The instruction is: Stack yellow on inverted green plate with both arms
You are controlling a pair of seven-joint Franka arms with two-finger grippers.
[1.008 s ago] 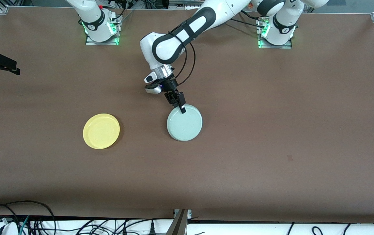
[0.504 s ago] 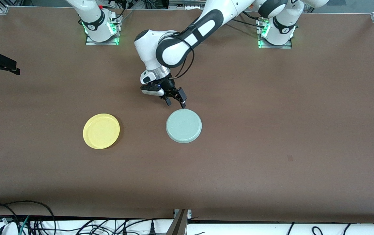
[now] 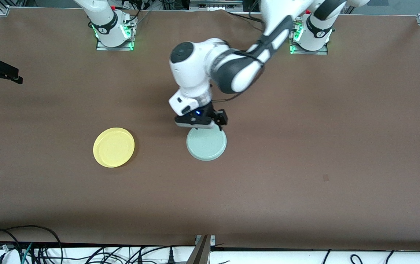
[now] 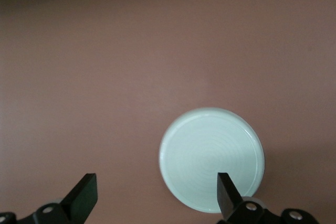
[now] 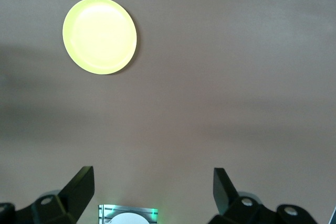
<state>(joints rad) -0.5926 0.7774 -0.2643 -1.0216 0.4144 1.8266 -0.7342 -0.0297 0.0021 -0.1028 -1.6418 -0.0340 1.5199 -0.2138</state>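
We see the green plate (image 3: 206, 144) lying upside down on the brown table (image 3: 305, 128), near the middle, its flat underside facing up with faint concentric rings showing in the left wrist view (image 4: 211, 157). Nothing rests on it. The yellow plate (image 3: 114, 147) sits right way up, toward the right arm's end of the table, well apart from the green one and about level with it from the front camera. Its shallow well holds nothing; the right wrist view (image 5: 100, 35) shows only bare yellow inside the rim.

The left arm (image 3: 232, 66) reaches out from its base across the middle of the table. The left gripper (image 3: 210, 123) hangs in the air over the edge of the green plate that lies toward the robots' bases. Its fingers (image 4: 227, 192) are spread wide and pinch nothing; in the left wrist view one fingertip overlaps the plate's edge and the other is off to the side over bare table.

The right arm (image 3: 102, 18) waits, and its base and lower link show at the top of the front view, its gripper at the left edge. In its own wrist view we see the right gripper (image 5: 152, 190) with fingers spread wide, empty, high over the table, with the yellow plate well away from it.
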